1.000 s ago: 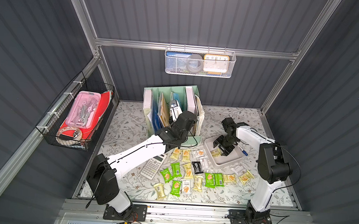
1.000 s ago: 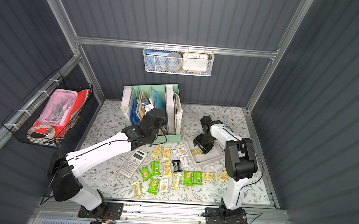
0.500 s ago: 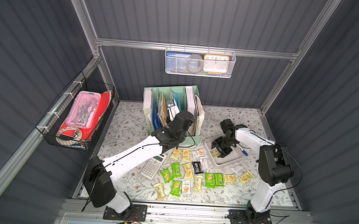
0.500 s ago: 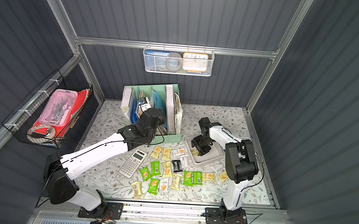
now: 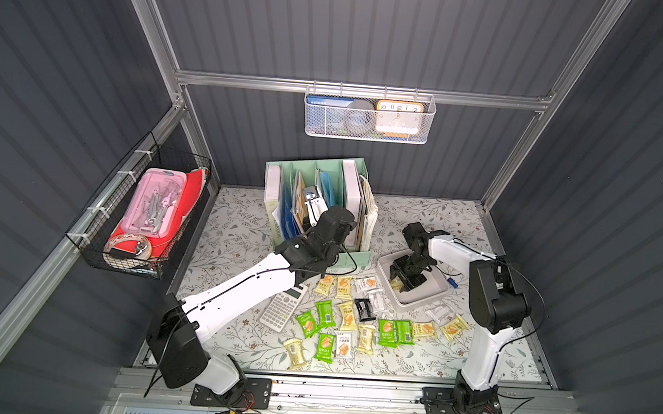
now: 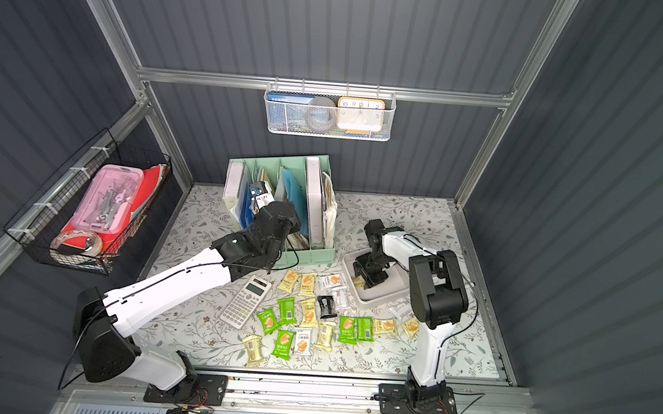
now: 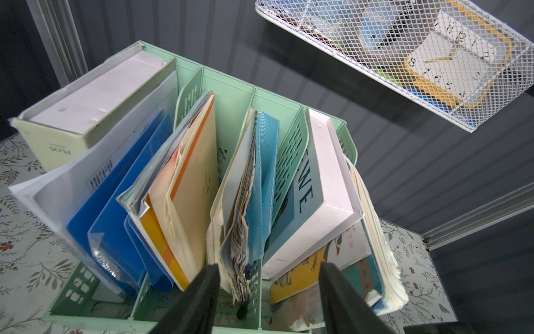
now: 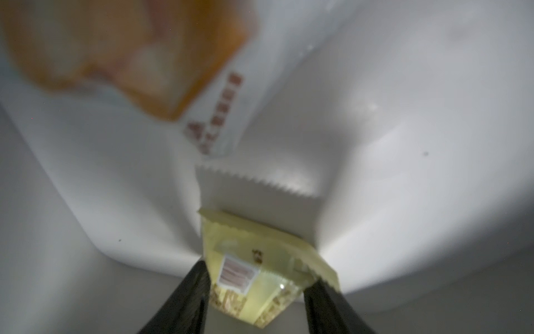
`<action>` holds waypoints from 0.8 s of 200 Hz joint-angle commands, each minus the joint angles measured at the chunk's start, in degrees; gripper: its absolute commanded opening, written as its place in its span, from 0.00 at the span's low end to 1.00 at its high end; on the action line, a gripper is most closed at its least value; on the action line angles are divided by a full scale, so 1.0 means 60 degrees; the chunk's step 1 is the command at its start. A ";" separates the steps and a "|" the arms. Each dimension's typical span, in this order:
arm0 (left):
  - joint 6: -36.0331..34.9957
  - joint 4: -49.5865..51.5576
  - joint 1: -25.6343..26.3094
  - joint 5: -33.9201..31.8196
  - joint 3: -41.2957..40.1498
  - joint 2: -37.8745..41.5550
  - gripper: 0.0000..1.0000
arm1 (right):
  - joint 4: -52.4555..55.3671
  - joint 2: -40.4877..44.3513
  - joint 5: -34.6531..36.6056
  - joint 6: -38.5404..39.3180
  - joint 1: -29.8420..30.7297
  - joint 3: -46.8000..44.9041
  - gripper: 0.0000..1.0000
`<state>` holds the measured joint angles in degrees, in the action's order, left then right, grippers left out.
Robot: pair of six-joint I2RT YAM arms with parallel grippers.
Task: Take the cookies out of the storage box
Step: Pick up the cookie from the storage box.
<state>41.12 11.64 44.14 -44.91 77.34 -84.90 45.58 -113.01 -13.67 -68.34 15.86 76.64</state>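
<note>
The storage box (image 5: 432, 292), a shallow white tray, sits right of the file organiser in both top views, also (image 6: 394, 291). My right gripper (image 8: 255, 289) reaches down into it, shut on a pale yellow cookie (image 8: 260, 274), with a finger against each side. A white-and-orange cookie lies on the box floor beyond it. Several yellow, green, white and black cookies (image 5: 347, 318) are spread on the table in front. My left gripper (image 7: 270, 277) stands open and empty, facing the mint green organiser (image 7: 231, 95).
A white calculator (image 5: 283, 307) lies left of the loose packets, under the left arm. A blue pen (image 5: 452, 283) lies by the box's right edge. A white mesh basket (image 5: 367, 116) hangs on the back wall. A black wire basket (image 5: 143, 217) hangs on the left wall.
My right gripper's jaws have narrowed onto the yellow packet inside the box. The left arm has drawn back a little toward the left, still facing the organiser.
</note>
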 commanded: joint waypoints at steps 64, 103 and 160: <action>0.0177 0.0366 -0.0076 -0.0301 -0.0058 0.0356 0.59 | 0.0210 -0.0361 0.0534 0.0225 0.0024 0.0276 0.47; 0.0409 0.0531 -0.0064 -0.0407 -0.0092 0.0417 0.59 | 0.0322 -0.0112 0.0665 0.0482 0.0023 0.0264 0.44; 0.1450 0.1499 -0.0066 -0.0616 -0.0145 0.0625 0.56 | 0.0671 0.0838 0.1116 0.1092 0.0023 0.0024 0.42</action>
<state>45.74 15.97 43.94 -46.85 77.14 -83.07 46.81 -111.72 -9.93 -64.31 15.86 77.71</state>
